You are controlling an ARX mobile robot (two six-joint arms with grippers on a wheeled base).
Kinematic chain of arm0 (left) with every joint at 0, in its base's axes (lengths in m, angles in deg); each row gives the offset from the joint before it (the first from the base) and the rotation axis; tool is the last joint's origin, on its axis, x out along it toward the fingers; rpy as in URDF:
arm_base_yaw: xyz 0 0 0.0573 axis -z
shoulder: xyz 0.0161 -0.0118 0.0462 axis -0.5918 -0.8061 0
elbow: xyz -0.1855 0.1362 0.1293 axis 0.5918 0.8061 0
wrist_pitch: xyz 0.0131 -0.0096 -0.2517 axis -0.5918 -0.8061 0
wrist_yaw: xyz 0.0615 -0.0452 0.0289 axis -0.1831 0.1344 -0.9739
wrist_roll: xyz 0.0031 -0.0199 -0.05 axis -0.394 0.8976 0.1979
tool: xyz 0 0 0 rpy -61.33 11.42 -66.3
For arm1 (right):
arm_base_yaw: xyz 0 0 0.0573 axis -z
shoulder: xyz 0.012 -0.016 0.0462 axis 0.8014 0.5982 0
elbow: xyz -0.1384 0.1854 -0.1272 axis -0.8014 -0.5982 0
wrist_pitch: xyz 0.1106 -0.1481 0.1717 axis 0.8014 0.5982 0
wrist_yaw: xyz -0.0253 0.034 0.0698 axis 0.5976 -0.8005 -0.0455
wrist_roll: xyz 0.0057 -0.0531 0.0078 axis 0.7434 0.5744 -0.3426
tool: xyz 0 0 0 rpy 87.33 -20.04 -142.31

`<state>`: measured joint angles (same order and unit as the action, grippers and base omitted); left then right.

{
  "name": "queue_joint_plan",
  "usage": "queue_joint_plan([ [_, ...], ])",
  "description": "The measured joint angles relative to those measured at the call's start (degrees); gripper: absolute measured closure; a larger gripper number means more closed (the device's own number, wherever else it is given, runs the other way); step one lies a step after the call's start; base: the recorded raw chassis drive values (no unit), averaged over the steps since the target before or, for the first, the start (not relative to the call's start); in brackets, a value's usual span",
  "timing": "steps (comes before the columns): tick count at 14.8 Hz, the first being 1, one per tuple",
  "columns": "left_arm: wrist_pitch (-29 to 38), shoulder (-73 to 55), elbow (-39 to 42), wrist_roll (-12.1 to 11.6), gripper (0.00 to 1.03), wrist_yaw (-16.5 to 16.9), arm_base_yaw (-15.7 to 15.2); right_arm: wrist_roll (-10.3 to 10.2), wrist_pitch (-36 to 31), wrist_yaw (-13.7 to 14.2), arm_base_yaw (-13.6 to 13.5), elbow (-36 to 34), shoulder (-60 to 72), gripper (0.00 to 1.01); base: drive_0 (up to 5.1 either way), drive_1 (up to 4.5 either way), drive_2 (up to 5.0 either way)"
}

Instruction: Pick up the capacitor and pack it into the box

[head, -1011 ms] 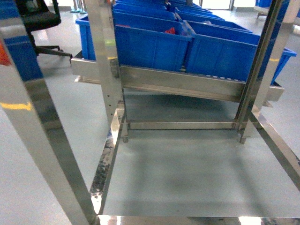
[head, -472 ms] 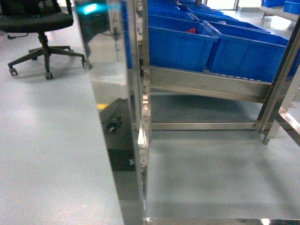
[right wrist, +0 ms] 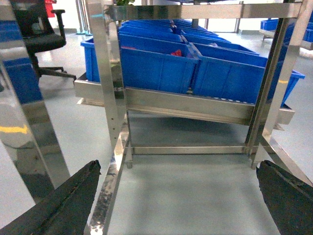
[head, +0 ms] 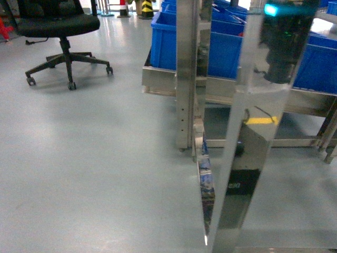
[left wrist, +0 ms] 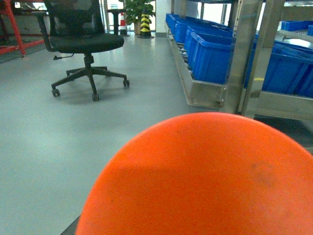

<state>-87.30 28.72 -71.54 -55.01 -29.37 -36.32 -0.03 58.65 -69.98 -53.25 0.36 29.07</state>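
Head view: wide grey floor across the left half of the frame, open from the bottom edge to the black office chair at upper left. Down the centre, an upright steel post with a second, mirror-bright post slanting just to its right, both cutting top to bottom. Behind them, at upper right, blue bins on a steel shelf rail. A striped yellow-and-black bollard at the top edge. No gripper, box or capacitor anywhere here.

Left wrist view: lower centre and right filled by a large, blurred orange rounded shape, too close to identify. Above it, bare floor running back to the chair at upper left; a row of blue bins on a steel rack along the right side, with two steel uprights in front. Left fingers partly open, most likely holding something. No box seen.

Right wrist view: two dark fingertips at the bottom corners, one lower left, one lower right, spread wide apart with nothing between them, right gripper over bare floor. Steel frame members on both sides: a post left of centre, another at right, a low crossbar joining them. Open floor inside that frame at bottom centre. Blue bins on the rail beyond, something red showing in one. Box and capacitor not in sight, so no relation to the fingers can be given.
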Motion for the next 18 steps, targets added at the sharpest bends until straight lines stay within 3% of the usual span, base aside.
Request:
queue_joint_plan([
  [18, 0.0, 0.0, 0.0, 0.0, 0.6, 0.0, 0.0, 0.0, -0.28, 0.02, 0.0, 0.0, 0.0, 0.03, -5.0, 2.47, 2.5],
])
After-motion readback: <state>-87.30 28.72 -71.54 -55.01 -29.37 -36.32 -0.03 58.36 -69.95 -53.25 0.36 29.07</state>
